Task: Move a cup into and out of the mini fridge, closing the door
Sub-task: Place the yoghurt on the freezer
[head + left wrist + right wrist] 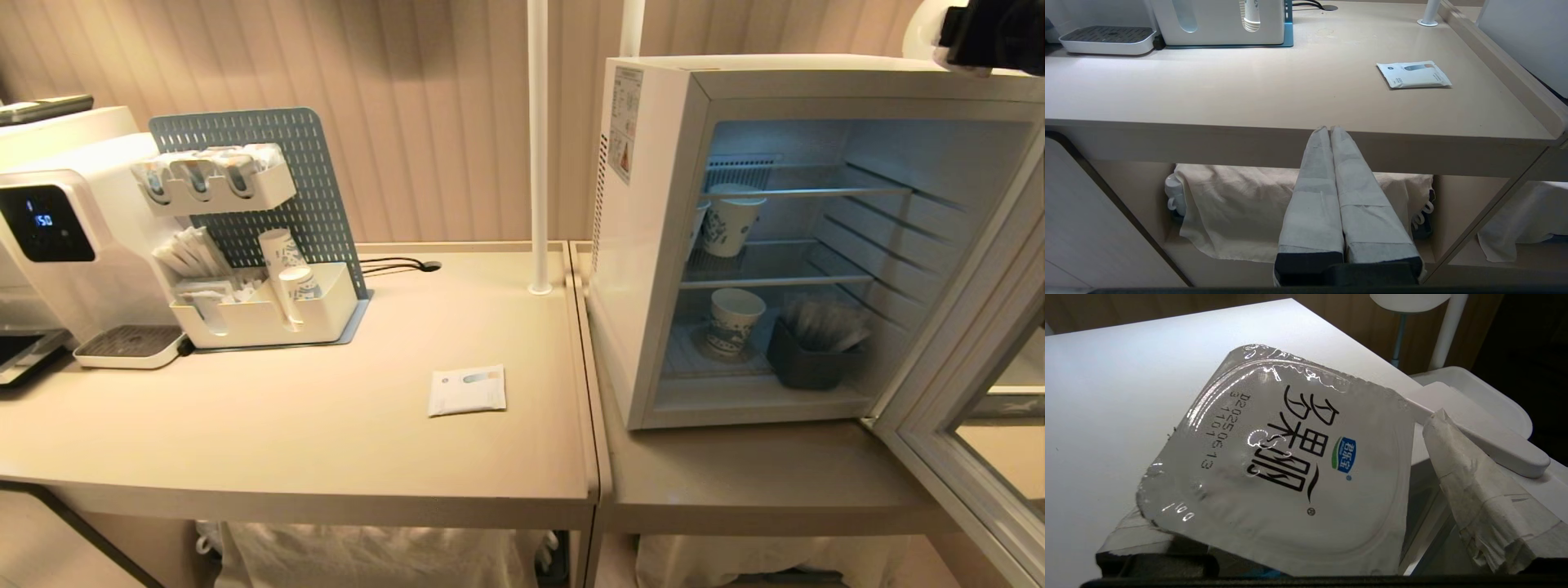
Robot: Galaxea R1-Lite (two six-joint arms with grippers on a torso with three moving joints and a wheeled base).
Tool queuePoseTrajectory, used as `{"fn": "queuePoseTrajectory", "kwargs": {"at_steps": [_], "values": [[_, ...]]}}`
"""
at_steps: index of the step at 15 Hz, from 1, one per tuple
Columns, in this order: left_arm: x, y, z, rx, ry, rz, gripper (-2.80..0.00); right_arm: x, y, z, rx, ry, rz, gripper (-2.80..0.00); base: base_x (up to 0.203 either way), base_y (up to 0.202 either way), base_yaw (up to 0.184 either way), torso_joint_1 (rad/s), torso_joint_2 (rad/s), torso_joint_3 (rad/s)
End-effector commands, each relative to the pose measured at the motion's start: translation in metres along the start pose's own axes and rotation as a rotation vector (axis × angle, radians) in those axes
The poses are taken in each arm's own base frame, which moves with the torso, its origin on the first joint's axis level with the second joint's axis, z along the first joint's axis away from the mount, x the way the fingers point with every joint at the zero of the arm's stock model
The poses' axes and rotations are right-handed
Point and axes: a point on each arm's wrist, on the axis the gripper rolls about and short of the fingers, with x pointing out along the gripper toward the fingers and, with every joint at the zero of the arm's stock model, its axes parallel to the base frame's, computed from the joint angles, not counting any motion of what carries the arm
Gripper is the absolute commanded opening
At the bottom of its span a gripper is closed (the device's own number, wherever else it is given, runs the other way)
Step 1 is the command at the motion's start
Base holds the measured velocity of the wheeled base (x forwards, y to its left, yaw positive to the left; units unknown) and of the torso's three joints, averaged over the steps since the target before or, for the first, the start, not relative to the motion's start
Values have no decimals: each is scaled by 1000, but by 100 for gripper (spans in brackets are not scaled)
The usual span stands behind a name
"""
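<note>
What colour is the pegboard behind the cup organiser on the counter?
The pegboard is grey-blue, dotted with small holes; the head view shows it best.

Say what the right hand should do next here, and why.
Probably back the right hand off the foil-lidded cup: its visible finger stands clear of the cup, which rests on the mini fridge's top, and the door hangs open.

Your head camera looks forward and down across the surface (326,425) toward the open mini fridge (653,245). Your left wrist camera sits low at the surface's front edge, facing across it, and shares the white packet (467,390) with the head view. Your right wrist camera looks closely down onto a foil-lidded cup (1290,465) atop the fridge.
</note>
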Motion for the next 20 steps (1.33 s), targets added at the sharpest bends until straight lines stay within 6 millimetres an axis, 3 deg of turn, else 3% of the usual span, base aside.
{"fn": "queuePoseTrajectory", "kwargs": {"at_steps": [1, 14, 20], "values": [[0, 0, -1, 0, 4, 1, -280, 5, 3, -4, -6, 11, -2, 0, 0, 0, 0, 0, 0, 0], [0, 0, -1, -6, 6, 2, -280, 49, 23, -28, -4, 16, 10, 0, 0, 0, 0, 0, 0, 0], [0, 0, -1, -6, 4, 2, -280, 32, 14, -17, 6, 5, 32, 0, 0, 0, 0, 0, 0, 0]]}}
